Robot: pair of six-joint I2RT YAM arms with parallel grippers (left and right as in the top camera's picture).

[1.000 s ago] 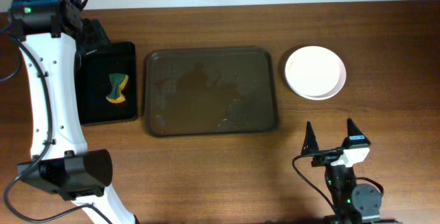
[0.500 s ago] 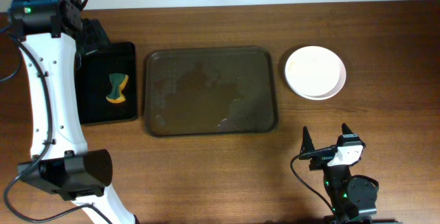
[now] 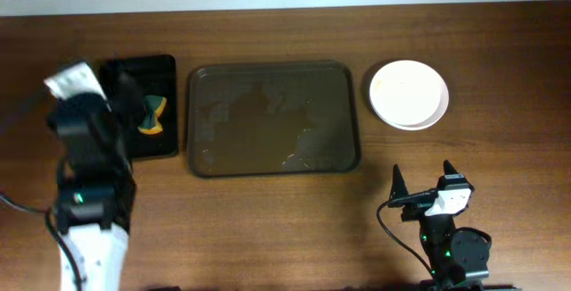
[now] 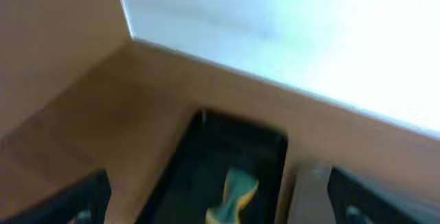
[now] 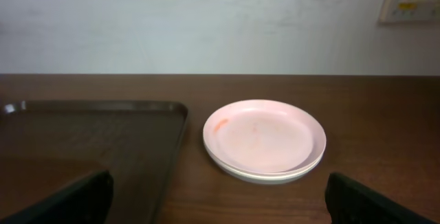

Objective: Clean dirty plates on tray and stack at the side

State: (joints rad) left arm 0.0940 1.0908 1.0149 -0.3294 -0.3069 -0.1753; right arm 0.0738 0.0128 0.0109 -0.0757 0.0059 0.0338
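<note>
Right gripper (image 3: 422,182) sits at the near edge in the overhead view, fingers spread and empty. The plates (image 3: 409,94) are stacked right of the tray (image 3: 268,112), which holds only wet smears. A sponge (image 3: 152,117) lies on the black tray (image 3: 162,144), far left.

From the left wrist, blurred, the left gripper (image 4: 218,183) hangs spread wide above that sponge.

Only the right wrist shows an orange smear (image 5: 220,123) on the top plate. I judge the risk is calling the job finished with that residue left, or nudging the stack while reaching.
</note>
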